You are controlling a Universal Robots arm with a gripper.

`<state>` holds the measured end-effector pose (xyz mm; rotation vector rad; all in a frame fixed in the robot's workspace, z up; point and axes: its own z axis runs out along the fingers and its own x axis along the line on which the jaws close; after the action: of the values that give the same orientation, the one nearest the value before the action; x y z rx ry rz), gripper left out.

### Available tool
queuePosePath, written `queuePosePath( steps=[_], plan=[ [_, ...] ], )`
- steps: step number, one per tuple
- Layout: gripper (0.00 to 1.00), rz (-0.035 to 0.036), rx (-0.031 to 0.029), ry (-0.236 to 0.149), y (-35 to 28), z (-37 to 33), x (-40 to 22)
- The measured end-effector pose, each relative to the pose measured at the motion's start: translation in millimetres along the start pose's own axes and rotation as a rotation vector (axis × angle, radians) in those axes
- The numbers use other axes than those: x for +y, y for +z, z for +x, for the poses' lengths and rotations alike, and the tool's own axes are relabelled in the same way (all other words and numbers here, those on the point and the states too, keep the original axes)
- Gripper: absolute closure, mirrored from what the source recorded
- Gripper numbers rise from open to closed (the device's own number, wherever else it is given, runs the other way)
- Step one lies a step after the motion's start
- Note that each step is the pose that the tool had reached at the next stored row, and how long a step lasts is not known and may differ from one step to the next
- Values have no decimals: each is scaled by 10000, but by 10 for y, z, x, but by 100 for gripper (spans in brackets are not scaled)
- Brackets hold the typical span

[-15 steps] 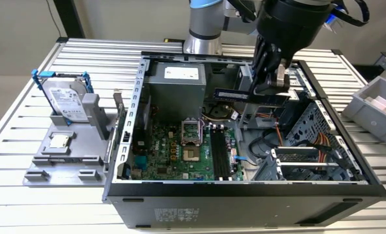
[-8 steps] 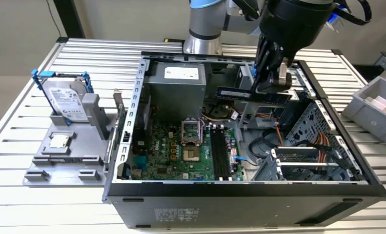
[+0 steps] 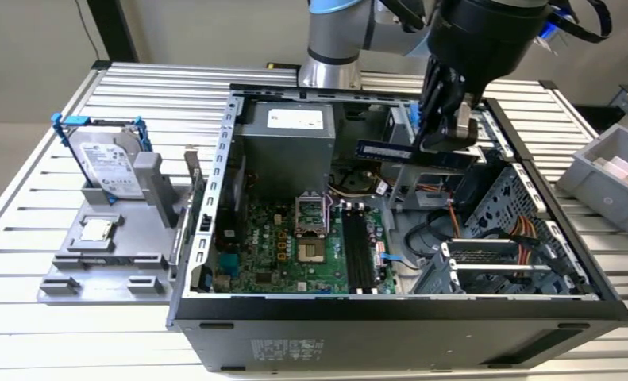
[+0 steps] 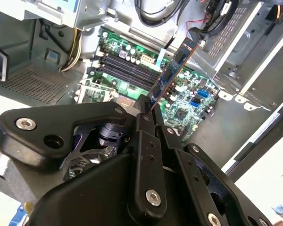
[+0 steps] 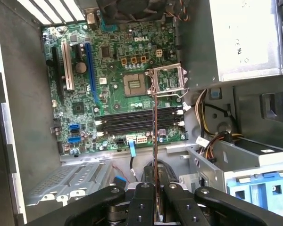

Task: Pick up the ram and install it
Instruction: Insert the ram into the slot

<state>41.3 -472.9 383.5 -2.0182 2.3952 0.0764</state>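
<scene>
gripper: chunky matte-black thing, flat linkage arms with shiny screw heads; the gripper [image 3: 441, 145] hangs over the back end of the open case; its fingers [image 4: 144, 123] are clamped tight on the middle of the ram

ram: thin, flat, narrow stick; the ram [image 3: 383, 150] is a dark blue board with small dark chips along its face; it's up in the air in that grip, sticking out toward the exterior view's left and right, just beside the power supply and well above the board below; in the first wrist view the ram [image 5: 154, 127] is edge-on, basically a skinny line

slots: long black slots [image 5: 137, 123] lying parallel, with pale clips at the ends; the stick isn't seated in them, it's held clear above

motherboard: green motherboard [image 3: 292, 254], flat and speckled with tiny parts; a square bare-metal socket frame [image 5: 167, 77] sits next to the slots

case: dark sheet-metal case [image 3: 398, 305] lying with its open side up; perforated grey metal cage inside on the exterior view's right

power supply: plain grey metal box, the power supply [image 3: 287, 143] sits against the back wall

hard drive: silver hard drive [image 3: 107, 163] in a blue frame, upright in a grey plastic stand [image 3: 102, 254]; outside the case, well apart from the arm

table: ribbed aluminium table [image 3: 38, 198], long straight slats
</scene>
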Motion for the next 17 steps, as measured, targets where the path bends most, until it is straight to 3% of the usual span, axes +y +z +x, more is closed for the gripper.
queuePosePath(
  steps=[17],
  plan=[
    [100, 9, -8, 221, 1, -8, -3]
  ],
)
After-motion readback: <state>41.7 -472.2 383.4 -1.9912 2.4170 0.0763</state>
